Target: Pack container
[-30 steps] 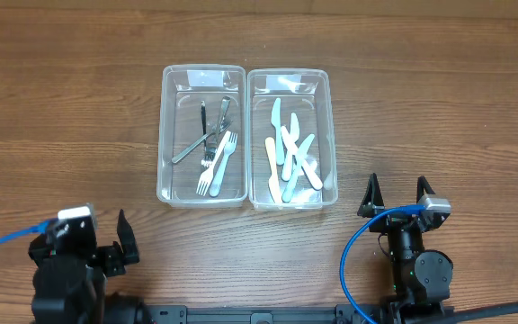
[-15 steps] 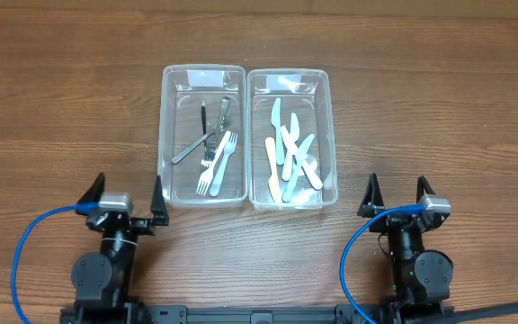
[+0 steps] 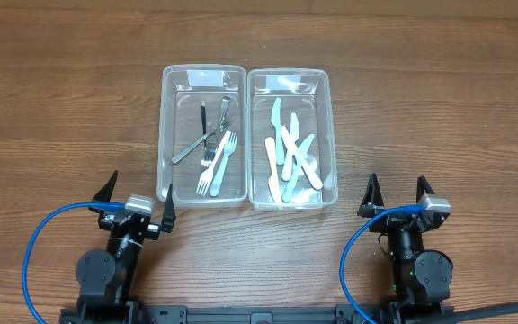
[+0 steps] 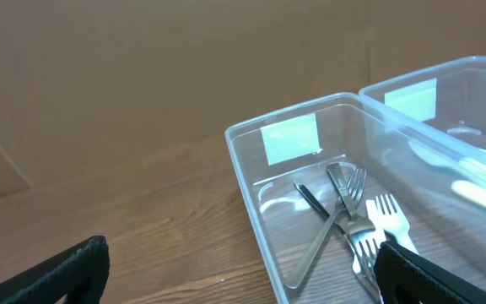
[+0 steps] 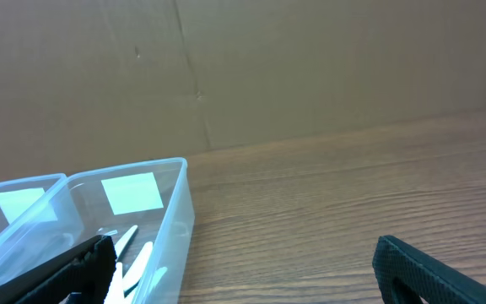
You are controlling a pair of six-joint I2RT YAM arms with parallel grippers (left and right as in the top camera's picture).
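Observation:
Two clear plastic containers stand side by side at the table's middle. The left container holds several forks, metal and white plastic; it also shows in the left wrist view. The right container holds several pale plastic knives; its far right corner shows in the right wrist view. My left gripper is open and empty, just in front of the left container's front left corner. My right gripper is open and empty, to the front right of the right container.
The wooden table surrounds the containers. A blue cable loops by the left arm and another by the right arm. A brown cardboard wall stands behind the table.
My left arm has swung from the front left corner toward the left container, and its open gripper now points at it. The right arm has not moved.

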